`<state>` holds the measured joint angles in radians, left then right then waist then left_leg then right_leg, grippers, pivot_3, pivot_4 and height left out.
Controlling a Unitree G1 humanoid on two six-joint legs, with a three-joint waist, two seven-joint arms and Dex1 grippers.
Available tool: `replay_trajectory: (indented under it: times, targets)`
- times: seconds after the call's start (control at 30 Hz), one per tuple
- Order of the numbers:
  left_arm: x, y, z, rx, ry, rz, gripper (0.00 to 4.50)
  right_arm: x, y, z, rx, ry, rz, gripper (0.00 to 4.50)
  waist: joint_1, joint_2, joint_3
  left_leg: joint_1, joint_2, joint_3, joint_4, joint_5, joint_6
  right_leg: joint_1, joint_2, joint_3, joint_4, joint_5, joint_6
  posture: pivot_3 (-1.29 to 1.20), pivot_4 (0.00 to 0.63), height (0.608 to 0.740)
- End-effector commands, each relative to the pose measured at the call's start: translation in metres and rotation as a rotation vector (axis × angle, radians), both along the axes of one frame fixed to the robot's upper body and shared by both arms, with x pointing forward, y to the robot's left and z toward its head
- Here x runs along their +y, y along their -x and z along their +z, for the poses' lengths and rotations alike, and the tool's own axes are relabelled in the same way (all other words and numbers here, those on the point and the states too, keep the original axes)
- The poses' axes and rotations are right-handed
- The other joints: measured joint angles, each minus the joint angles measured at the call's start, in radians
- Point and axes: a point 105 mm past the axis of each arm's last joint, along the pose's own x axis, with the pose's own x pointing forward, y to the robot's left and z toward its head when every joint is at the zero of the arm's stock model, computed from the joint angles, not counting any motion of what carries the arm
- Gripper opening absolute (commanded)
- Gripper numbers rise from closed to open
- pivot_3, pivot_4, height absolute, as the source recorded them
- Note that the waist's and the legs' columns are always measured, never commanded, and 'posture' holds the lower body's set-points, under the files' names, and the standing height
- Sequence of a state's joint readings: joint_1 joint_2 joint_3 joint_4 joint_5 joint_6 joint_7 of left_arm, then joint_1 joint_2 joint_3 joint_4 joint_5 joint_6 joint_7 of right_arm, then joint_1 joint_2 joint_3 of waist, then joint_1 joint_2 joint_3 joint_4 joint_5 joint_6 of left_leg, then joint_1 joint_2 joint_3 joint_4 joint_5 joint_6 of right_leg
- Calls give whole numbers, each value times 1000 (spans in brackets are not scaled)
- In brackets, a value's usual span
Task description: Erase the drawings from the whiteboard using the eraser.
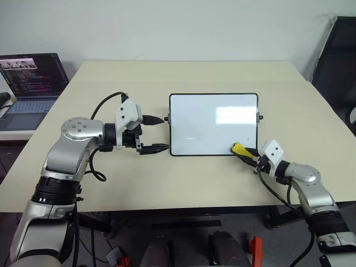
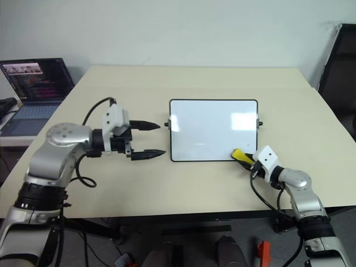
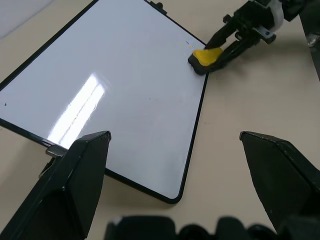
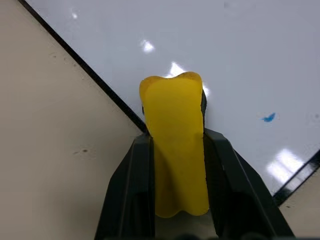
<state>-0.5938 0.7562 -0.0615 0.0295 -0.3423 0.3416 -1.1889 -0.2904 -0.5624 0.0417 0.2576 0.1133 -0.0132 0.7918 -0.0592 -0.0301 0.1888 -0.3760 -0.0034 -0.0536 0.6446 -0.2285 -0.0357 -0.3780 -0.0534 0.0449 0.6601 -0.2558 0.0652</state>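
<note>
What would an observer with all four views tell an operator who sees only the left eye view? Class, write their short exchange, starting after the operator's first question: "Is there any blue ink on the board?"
Observer: Yes. The right wrist view shows one small blue mark on the whiteboard, a little apart from the eraser.
Operator: Is the eraser really gripped?
Observer: Yes. The right gripper has a finger pressed against each side of it, and the yellow block bulges out past them.
Operator: Which side faces the board?
Observer: In the left wrist view its dark underside faces down, at the board's edge.
</note>
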Motion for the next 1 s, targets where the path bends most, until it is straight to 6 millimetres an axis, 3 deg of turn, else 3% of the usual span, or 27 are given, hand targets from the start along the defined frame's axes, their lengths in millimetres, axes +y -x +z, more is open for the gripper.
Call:
replay_trajectory:
  times: [0.03,0.23,0.43,0.6,0.73,0.83,1.0]
  targets:
    - [0,1,17,-66,2,-6,4500,-9,-6,1,13,40,-47,960,2,0,0,0,0,0,0,0,0,0,0,0,0,0,0,0,150,740]
    - [-3,-1,16,-69,6,-14,4500,-46,-37,37,-137,112,-234,960,2,0,0,-1,0,1,0,0,0,-2,0,1,0,1,1,0,150,740]
    - [-5,-1,16,-70,8,-18,4500,-67,-43,33,-134,141,-305,960,7,0,0,-3,-1,0,0,0,0,-1,0,0,-3,1,1,0,150,740]
    - [-4,0,15,-67,8,-18,4500,-50,-31,19,-75,113,-218,960,8,-1,0,-4,-1,0,1,0,0,-1,-1,0,-3,2,2,0,150,740]
    - [-5,0,15,-65,8,-18,4500,-25,-2,-10,79,101,-62,960,11,-2,-1,-4,0,-1,-1,0,0,-1,-1,-1,-4,1,1,0,150,740]
    - [-5,-1,15,-64,9,-18,4500,-18,17,-25,170,114,-1,960,3,-2,-1,-4,0,-1,-2,0,0,-1,0,-1,-5,1,2,0,150,740]
    - [-5,-2,15,-65,11,-20,4500,-24,19,-19,161,112,-34,959,11,-3,-2,-4,0,-2,-2,0,0,-2,0,-2,-6,0,1,0,150,740]
